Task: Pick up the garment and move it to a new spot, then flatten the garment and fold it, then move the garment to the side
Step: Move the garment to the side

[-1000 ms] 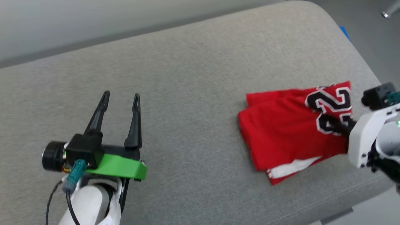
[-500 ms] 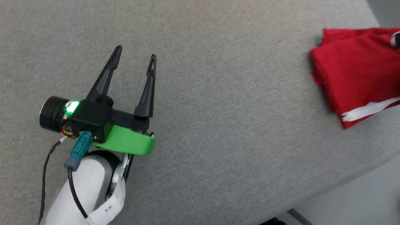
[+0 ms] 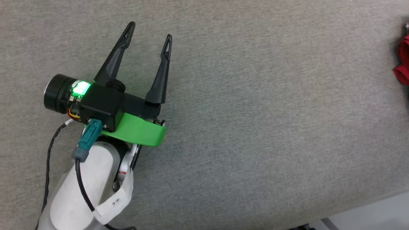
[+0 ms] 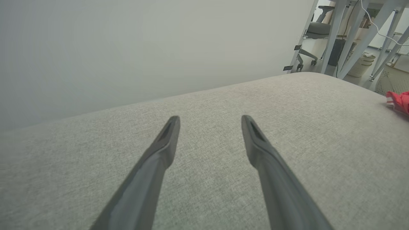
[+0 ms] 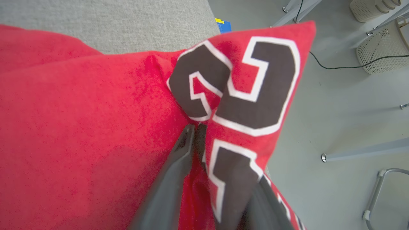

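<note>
The garment [image 5: 80,127], red with black white-outlined numbers, lies folded on the grey cushion [image 3: 255,111]. One corner of it reaches past the cushion's edge. Only a red sliver of the garment [image 3: 403,64] shows at the right edge of the head view, and it sits far right in the left wrist view [image 4: 399,101]. My right gripper [image 5: 211,129] has its fingers apart, with a fold of the garment between them. That fold drapes over the right finger, and the left finger [image 5: 172,172] shows bare. My left gripper [image 3: 149,31] hovers open over bare cushion, far from the garment, its fingers [image 4: 209,119] holding nothing.
The cushion's front edge [image 3: 367,204] runs along the lower right, with pale floor beyond. Past the garment's corner I see floor with a black cable [image 5: 335,65], a white basket [image 5: 380,48] and metal legs [image 5: 361,150]. A wall [image 4: 127,48] rises behind the cushion.
The head camera has swung left and down, so the garment has slid to the picture's right edge and the right arm has left it. The left gripper stays open.
</note>
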Motion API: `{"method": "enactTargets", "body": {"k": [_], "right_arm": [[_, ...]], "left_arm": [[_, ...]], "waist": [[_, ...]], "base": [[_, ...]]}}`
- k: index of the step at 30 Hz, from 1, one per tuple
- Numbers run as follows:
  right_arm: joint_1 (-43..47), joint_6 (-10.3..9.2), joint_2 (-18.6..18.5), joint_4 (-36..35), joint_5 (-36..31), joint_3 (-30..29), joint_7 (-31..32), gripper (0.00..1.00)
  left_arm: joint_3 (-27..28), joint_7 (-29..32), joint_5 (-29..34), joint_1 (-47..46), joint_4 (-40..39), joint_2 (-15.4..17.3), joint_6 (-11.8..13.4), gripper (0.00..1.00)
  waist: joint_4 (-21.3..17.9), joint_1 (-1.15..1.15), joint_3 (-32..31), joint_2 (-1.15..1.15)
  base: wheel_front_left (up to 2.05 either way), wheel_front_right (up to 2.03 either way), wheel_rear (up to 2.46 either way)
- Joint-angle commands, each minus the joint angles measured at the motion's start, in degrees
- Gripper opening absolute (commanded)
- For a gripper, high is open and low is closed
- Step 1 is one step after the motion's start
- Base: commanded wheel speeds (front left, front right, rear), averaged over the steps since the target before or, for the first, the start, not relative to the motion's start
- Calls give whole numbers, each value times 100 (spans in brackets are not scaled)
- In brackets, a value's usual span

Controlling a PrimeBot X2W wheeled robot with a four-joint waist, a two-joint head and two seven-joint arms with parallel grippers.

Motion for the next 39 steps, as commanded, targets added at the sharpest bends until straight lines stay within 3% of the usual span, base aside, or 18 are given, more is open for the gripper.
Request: {"method": "enactTargets", "body": {"k": [1,11,18,21,22,28,39], "right_arm": [[-145,-4,9,220,-103,-107,-193,100],[-325,-4,-23,1480,-895,-741,-1329,100],[140,-4,58,1404,-1136,-1104,-1518,100],[575,-4,157,864,-1171,-1435,-1523,100],[1198,-4,381,195,-1268,-1841,-1525,100],[2489,-4,1162,-1178,-1620,-2545,-1526,100],[4342,-4,2694,-3847,-1981,-2609,-1065,100]], "left_arm": [[-12,-50,12,-63,71,-20,-13,100],[-117,-391,-179,217,562,-215,33,100],[-113,-590,-381,885,885,-352,230,100],[-50,-676,-502,1226,966,-409,343,100],[-3,-743,-610,1514,1054,-455,412,100],[115,-832,-777,1952,1230,-504,515,100],[490,-919,-998,2465,1434,-552,676,100]], "waist": [[121,-1,17,0],[308,-1,-834,0],[527,-1,-1684,0],[639,-1,-2012,0],[758,-1,-2302,0],[950,-1,-2720,0],[1367,-1,-3207,0]], "base": [[0,0,0],[0,0,0],[0,0,0],[0,0,0],[0,0,0],[0,0,0],[0,0,0]]}}
